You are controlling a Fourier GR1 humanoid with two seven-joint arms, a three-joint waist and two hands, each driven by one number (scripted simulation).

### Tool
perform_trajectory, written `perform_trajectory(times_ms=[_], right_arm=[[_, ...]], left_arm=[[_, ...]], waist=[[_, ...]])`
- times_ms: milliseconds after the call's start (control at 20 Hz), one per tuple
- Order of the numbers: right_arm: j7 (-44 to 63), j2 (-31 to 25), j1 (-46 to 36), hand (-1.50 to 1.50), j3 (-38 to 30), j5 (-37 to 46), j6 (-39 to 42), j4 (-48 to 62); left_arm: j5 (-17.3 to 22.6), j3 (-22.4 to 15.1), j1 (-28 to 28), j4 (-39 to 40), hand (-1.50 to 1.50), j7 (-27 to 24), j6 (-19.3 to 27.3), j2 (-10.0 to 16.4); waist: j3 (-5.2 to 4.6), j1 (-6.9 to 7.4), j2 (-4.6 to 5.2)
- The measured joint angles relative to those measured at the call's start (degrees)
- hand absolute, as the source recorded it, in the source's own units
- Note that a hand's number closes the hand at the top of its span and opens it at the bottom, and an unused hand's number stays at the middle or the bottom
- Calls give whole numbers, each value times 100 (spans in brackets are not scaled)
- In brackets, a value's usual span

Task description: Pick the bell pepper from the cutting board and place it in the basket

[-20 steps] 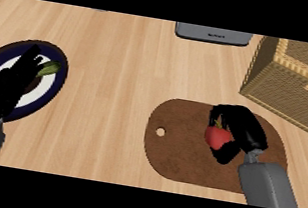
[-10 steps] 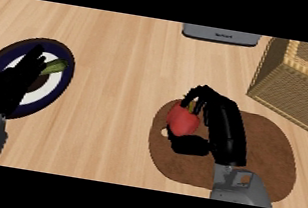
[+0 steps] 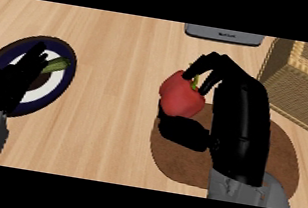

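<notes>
My left hand (image 3: 0, 88) rests open at lower left over the plate (image 3: 62, 81), while at centre my right hand (image 3: 236, 114) grasps the red bell pepper (image 3: 181, 98) at the cutting board's (image 3: 284, 153) upper-left edge, the basket (image 3: 304, 79) beyond at upper right.

I've lifted the pepper (image 3: 180, 96) off the board (image 3: 285, 158) in my right hand (image 3: 238, 120), swinging it up and left from mid-board to above its left edge.

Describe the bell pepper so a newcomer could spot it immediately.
Start at the wicker basket at the right; beside it lies the brown cutting board. At the board's left edge, the right hand curls round the bell pepper, the only red thing in view.
</notes>
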Motion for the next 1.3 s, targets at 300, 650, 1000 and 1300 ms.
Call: perform_trajectory(times_ms=[300,650,1000,1300], right_arm=[[142,-138,-1070,150,-999,3,285,497],[43,-612,-1853,150,-1814,178,411,1366],[-432,-1273,-1968,150,-2553,167,278,2213],[-1356,-1828,-1556,150,-3125,-223,63,2721]], left_arm=[[-7,76,-82,75,0,-12,-48,11],[-133,9,-148,33,0,55,49,-107],[-194,-6,-50,-4,0,7,32,-167],[-181,52,61,-148,0,26,-4,-177]], waist=[[5,24,26],[7,36,35],[8,42,41],[10,32,40]])
